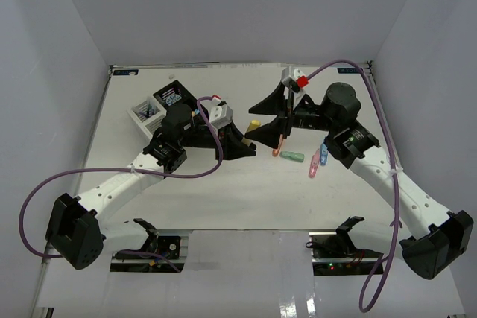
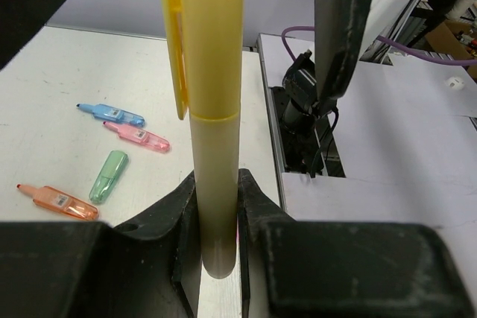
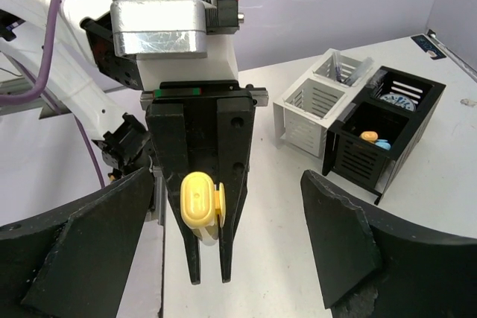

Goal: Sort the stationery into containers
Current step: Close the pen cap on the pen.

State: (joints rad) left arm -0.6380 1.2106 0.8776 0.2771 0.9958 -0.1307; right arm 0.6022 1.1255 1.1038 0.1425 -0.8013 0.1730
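My left gripper (image 1: 250,143) (image 2: 218,206) is shut on a yellow highlighter (image 2: 212,94), which sticks out past the fingertips, cap end outward. The yellow cap (image 1: 255,123) (image 3: 200,200) faces my right gripper (image 1: 264,117) (image 3: 227,184). That gripper is wide open and empty, with its jaws standing either side of the cap, apart from it. Orange (image 1: 277,150), green (image 1: 293,156), pink (image 1: 314,163) and blue (image 1: 323,154) highlighters lie on the table. The white (image 3: 309,106) and black (image 3: 373,154) compartments stand at the back left (image 1: 160,103).
One black compartment holds an orange and a blue highlighter (image 3: 370,138), the other the round tub (image 3: 393,99). Dark pens stand in the rear white compartment (image 3: 344,68). The loose highlighters also show in the left wrist view (image 2: 108,176). The table's near edge (image 2: 272,147) lies well away from the left gripper.
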